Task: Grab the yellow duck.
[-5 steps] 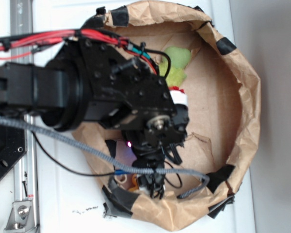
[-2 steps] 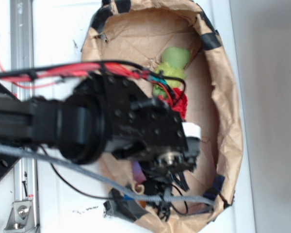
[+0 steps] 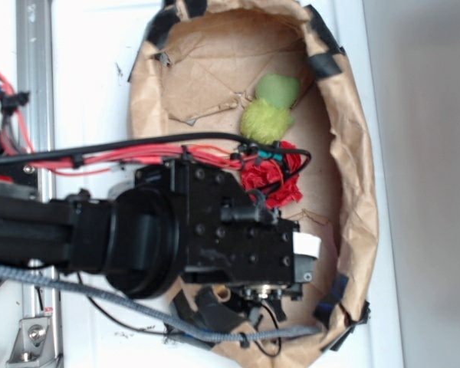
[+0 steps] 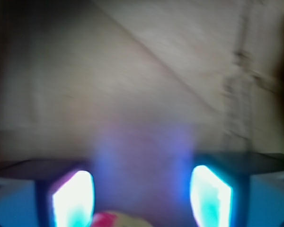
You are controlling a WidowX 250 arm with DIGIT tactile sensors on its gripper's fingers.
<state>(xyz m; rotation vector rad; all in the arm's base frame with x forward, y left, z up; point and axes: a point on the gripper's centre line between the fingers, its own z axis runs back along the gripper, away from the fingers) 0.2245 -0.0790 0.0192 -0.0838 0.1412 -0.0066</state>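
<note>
overhead, the black arm (image 3: 138, 238) reaches in from the left across the lower half of a paper-walled ring (image 3: 360, 192) taped with black strips, which sits on the white bench (image 3: 92, 77). its wrist block covers the bottom of the ring, so the gripper (image 4: 141, 194) itself is hidden in that view. a lime-green plush (image 3: 270, 107) lies near the upper middle of the ring, and a crumpled red thing (image 3: 272, 180) sits just below it, touching the arm's red wires (image 3: 130, 159). from the wrist view, blurred, the two fingers (image 4: 72, 198) glow blue-white and stand apart with brown paper floor between them. at the very bottom edge, between the fingers and nearer the left one, a sliver of the duck (image 4: 118, 220) shows, yellow with a red-pink patch; whether the fingers touch it cannot be told.
</note>
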